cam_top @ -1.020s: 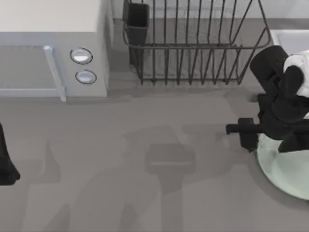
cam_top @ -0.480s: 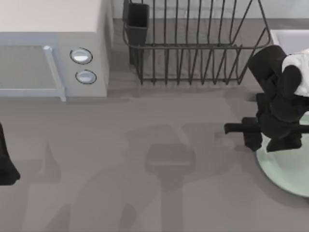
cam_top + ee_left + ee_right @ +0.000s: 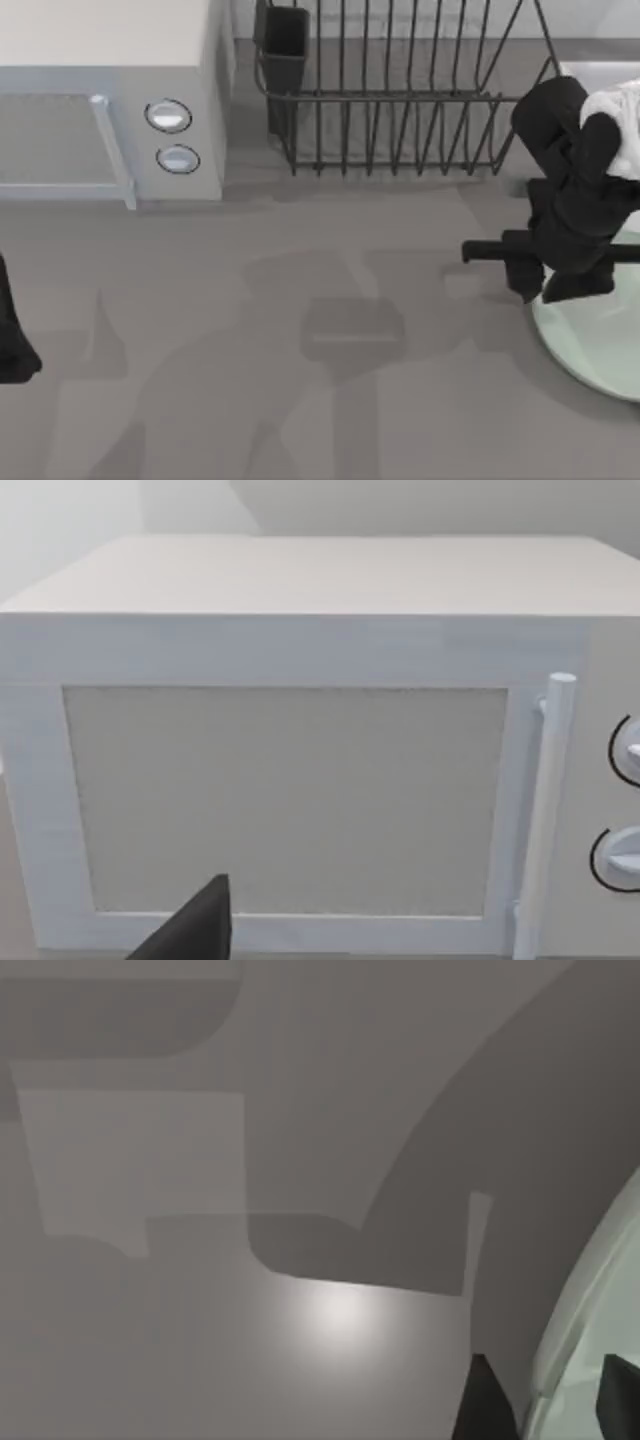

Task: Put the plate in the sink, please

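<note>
At nine o'clock on the grey table (image 3: 300,400), my left arm is sitting parked, with the black left gripper (image 3: 12,345) showing at the top view's left edge; whether its fingers are parted or together I cannot tell, since the left wrist view is giving just one dark fingertip (image 3: 195,930) in front of the boxy white microwave oven (image 3: 110,90) with its pale vertical door handle (image 3: 545,810). That microwave is standing at about ten o'clock, its two round silver knobs (image 3: 172,137) facing the table's middle. At twelve o'clock the dark wire dish rack (image 3: 400,90) is standing, with a small dark square cup (image 3: 285,40) on its left end. Toward three o'clock my right arm is reaching in from the right edge, and the black right gripper (image 3: 575,290) is hanging over the near-left rim of the large round pale mint-green glossy plate (image 3: 600,345), which is at roughly four o'clock. In the right wrist view the two dark fingertips (image 3: 485,1400) are standing apart on either side of the plate's rim (image 3: 590,1310), straddling it and seemingly touching it, though whether they have hold of it is unclear. The white rectangular sink (image 3: 590,75) is lying at about two o'clock, just right of the rack, mostly hidden behind the arm.
</note>
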